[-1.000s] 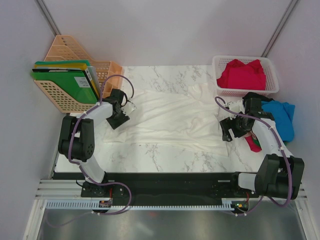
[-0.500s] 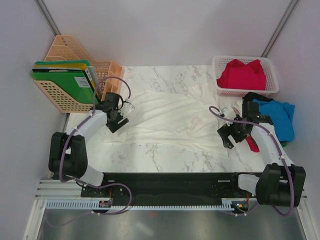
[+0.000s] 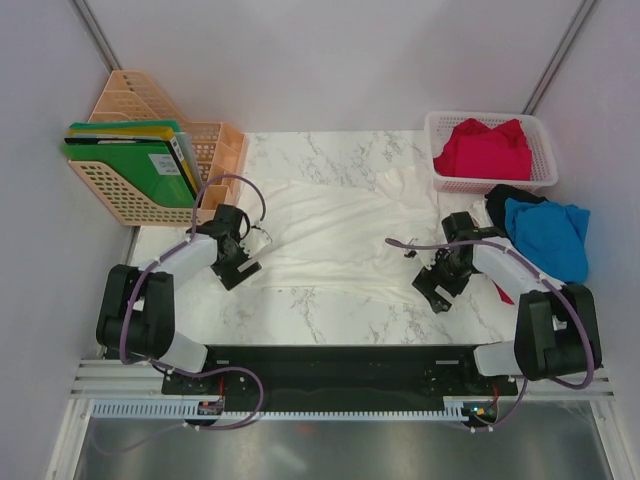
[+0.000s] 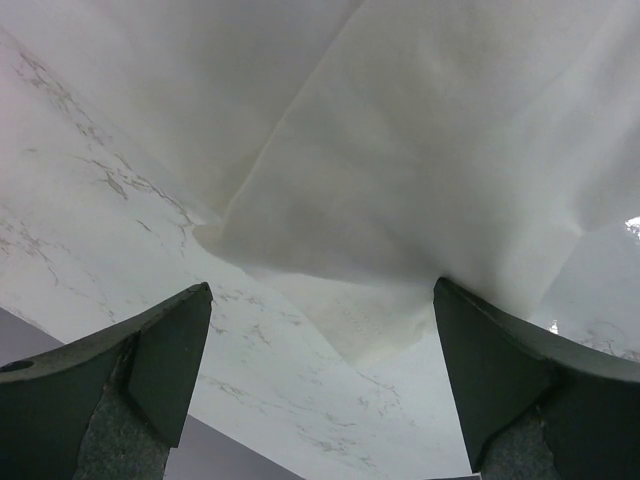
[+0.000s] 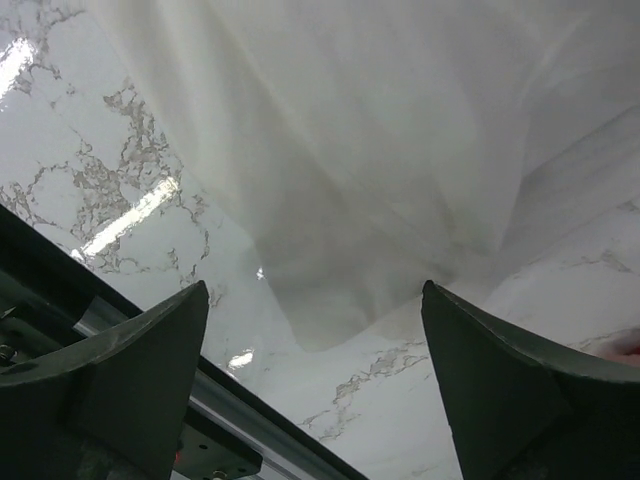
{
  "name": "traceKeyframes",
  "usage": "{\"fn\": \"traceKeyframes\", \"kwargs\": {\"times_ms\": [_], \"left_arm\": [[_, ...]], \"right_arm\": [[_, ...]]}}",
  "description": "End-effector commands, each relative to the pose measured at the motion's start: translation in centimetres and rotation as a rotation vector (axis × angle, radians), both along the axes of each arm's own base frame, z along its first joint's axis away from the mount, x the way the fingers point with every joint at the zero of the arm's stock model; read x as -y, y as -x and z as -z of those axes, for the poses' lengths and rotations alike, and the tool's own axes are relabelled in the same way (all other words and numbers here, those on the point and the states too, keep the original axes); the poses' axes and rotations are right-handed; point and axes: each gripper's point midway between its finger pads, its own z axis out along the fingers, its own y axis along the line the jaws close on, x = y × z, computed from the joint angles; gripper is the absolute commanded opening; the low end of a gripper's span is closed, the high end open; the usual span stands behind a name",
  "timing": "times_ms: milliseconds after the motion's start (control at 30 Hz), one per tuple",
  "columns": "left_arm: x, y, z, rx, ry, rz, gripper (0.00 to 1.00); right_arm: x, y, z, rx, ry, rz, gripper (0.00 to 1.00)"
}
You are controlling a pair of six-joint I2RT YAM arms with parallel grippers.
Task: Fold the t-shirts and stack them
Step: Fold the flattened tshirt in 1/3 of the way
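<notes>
White t-shirt (image 3: 340, 232): is lying spread out, wide and low, across the middle of the marble table (image 3: 330, 322), between the two arms.
White t-shirt, surface: is showing soft wrinkles and long shallow folds; the far right part is bunching up near the basket.
White t-shirt, near left corner: in the left wrist view a folded-over flap is ending in a point on the marble, with a second layer of cloth showing beneath it.
White t-shirt, near right edge: in the right wrist view the cloth is draping down to a rounded corner that is resting on the marble.
Left gripper (image 4: 320, 290): is hovering over the shirt's near left corner with its fingers (image 4: 165, 360) spread wide, gripping nothing.
Right gripper (image 5: 315, 288): is hanging over the shirt's near right corner, its jaws likewise standing wide apart and pinching nothing.
Red t-shirt (image 3: 485, 150): is sitting crumpled inside the white mesh basket (image 3: 470, 183) at the far right corner.
Blue t-shirt (image 3: 550, 235): is lying in a heap at the right edge of the table, just in front of the basket.
Black t-shirt (image 3: 500, 195): is peeking out, touching the blue one on its far left side.
Peach file rack (image 3: 120, 198): is standing at the far left, holding green folders (image 3: 140, 160).
</notes>
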Motion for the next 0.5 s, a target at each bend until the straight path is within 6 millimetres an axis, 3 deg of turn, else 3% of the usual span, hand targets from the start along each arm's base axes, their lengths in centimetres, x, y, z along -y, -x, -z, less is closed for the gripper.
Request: {"fn": "traceKeyframes", "kwargs": {"times_ms": [0, 67, 133, 333, 367, 467], "left_arm": [[0.5, 0.2, 0.8, -0.014, 0.023, -0.005, 1.00], [0.5, 0.1, 1.2, -0.028, 0.021, -0.012, 1.00], [0.5, -0.1, 1.3, -0.034, 0.018, -0.020, 1.00], [-0.1, 0.1, 2.4, -0.069, -0.018, -0.033, 1.00], [-0.1, 0.3, 2.5, -0.075, -0.020, -0.033, 1.00], [0.0, 0.2, 2.6, -0.073, -0.012, -0.037, 1.00]], "right_arm": [[-0.6, -1.8, 0.2, 0.015, -0.007, -0.022, 0.93], [-0.5, -1.6, 1.0, -0.016, 0.003, -0.028, 0.88], [-0.2, -1.4, 1.4, -0.036, 0.020, -0.037, 0.75], [3.7, 0.7, 2.5, -0.083, 0.206, -0.099, 0.40], [4.5, 1.1, 2.5, -0.086, 0.233, -0.124, 0.27], [6.0, 1.8, 2.2, -0.104, 0.292, -0.154, 0.17]]}}
